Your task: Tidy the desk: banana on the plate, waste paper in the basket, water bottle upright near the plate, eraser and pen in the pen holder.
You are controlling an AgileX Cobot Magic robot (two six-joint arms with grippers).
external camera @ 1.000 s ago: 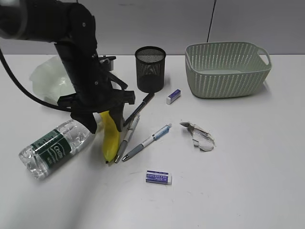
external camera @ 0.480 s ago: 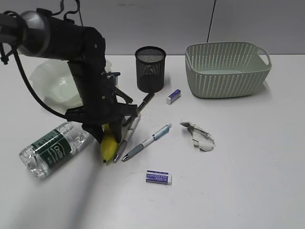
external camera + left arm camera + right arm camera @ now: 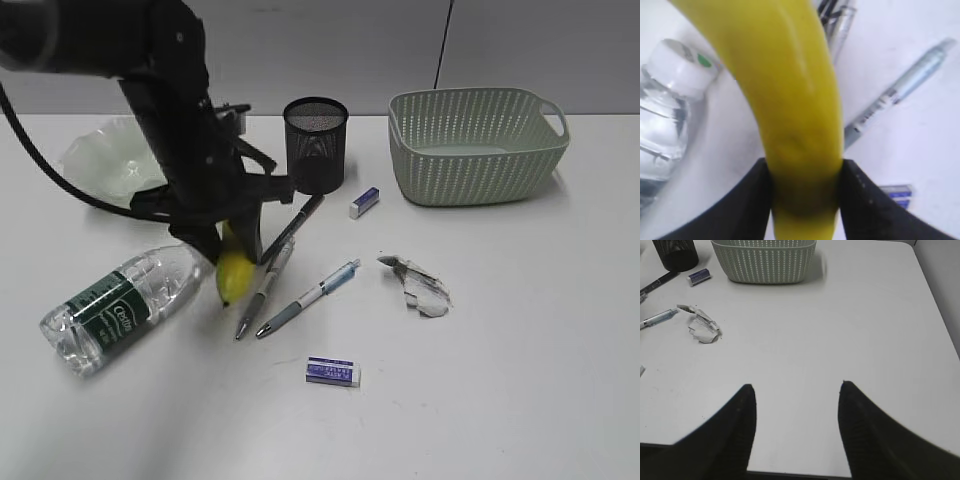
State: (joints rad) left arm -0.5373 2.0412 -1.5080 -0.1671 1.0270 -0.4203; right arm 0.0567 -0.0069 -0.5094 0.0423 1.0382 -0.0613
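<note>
- Left gripper (image 3: 802,187) is pinched on the banana (image 3: 233,272); in the wrist view both black fingers (image 3: 752,200) press the fruit's sides.
- Change over the last second: the banana lay flat on the table beside the pens; now it hangs nose-down from the gripper, its lower tip just above or barely touching the surface, cannot tell which. The arm is close to where it was.
- Reading: the pick has succeeded; carrying it to the plate (image 3: 105,165) at back left looks like the next leg. Plate is near, partly hidden behind the arm.
- Right gripper (image 3: 795,430) hovers over bare table at the right, fingers spread, holding nothing.
- Count:
  - Banana: one, in the grip.
  - Water bottle (image 3: 115,310): one, lying on its side, front left.
  - Pens: three, two by the banana (image 3: 262,290) (image 3: 293,228), one pale blue (image 3: 308,298) just right of them.
  - Erasers: two, one at front (image 3: 332,372), one near the pen holder (image 3: 364,202).
  - Waste paper (image 3: 417,284): one crumpled scrap, centre right.
  - Pen holder (image 3: 316,145): one, black mesh.
  - Basket (image 3: 476,145): one, back right.
</note>
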